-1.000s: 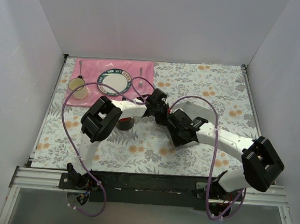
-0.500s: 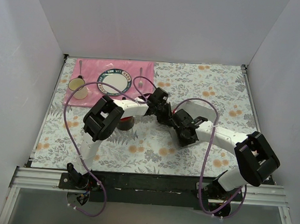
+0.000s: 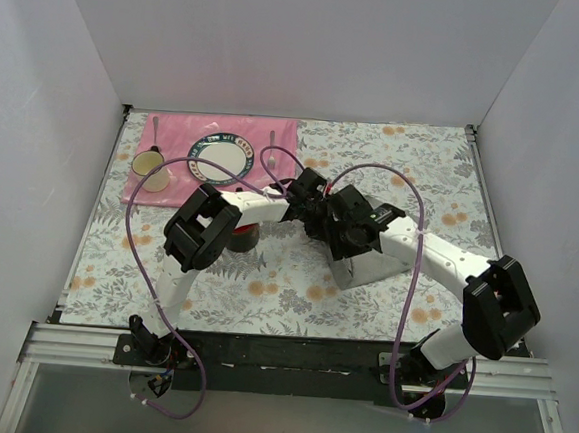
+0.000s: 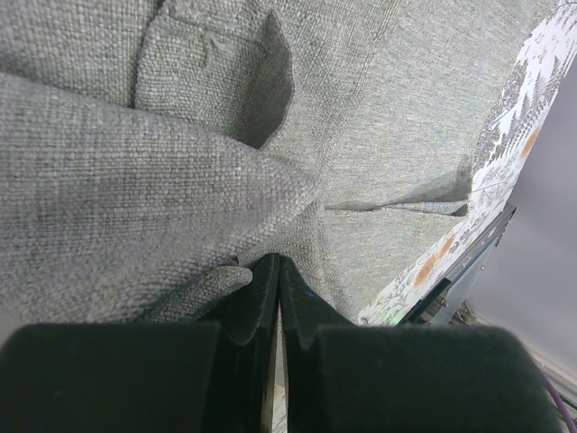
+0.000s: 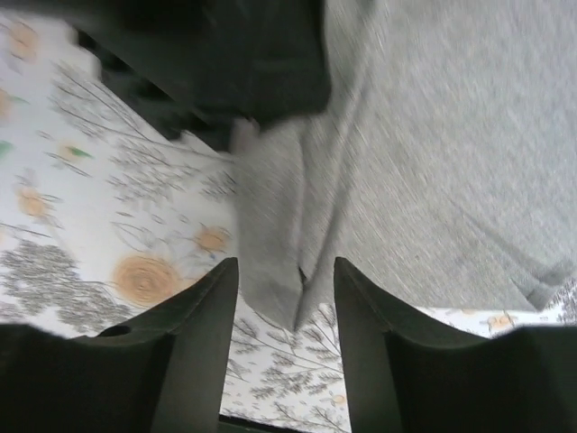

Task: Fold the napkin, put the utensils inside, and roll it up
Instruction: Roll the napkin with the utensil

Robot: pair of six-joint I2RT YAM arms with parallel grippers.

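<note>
The grey napkin (image 3: pixel 365 271) lies mid-table under both arms, bunched and partly hidden. It fills the left wrist view (image 4: pixel 379 117), where my left gripper (image 4: pixel 278 262) is shut on a raised fold of it. My left gripper (image 3: pixel 315 211) sits at the napkin's far-left part. My right gripper (image 3: pixel 341 231) is right next to it, open, and a corner of the napkin (image 5: pixel 279 271) lies on the table below its fingers (image 5: pixel 203 343) without being pinched. A slim utensil (image 3: pixel 274 138) lies on the pink placemat (image 3: pixel 176 127), and another (image 3: pixel 156 132) lies near the mug; their handles are too small to make out.
The pink placemat at the back left holds a plate (image 3: pixel 221 159) and a yellow mug (image 3: pixel 150 166). A dark red round object (image 3: pixel 241 238) stands under the left arm. Purple cables loop over both arms. White walls enclose the flowered tablecloth (image 3: pixel 424 167).
My right gripper has moved up and left, close against the left gripper. More of the grey napkin now shows below the right arm. The left gripper has barely shifted.
</note>
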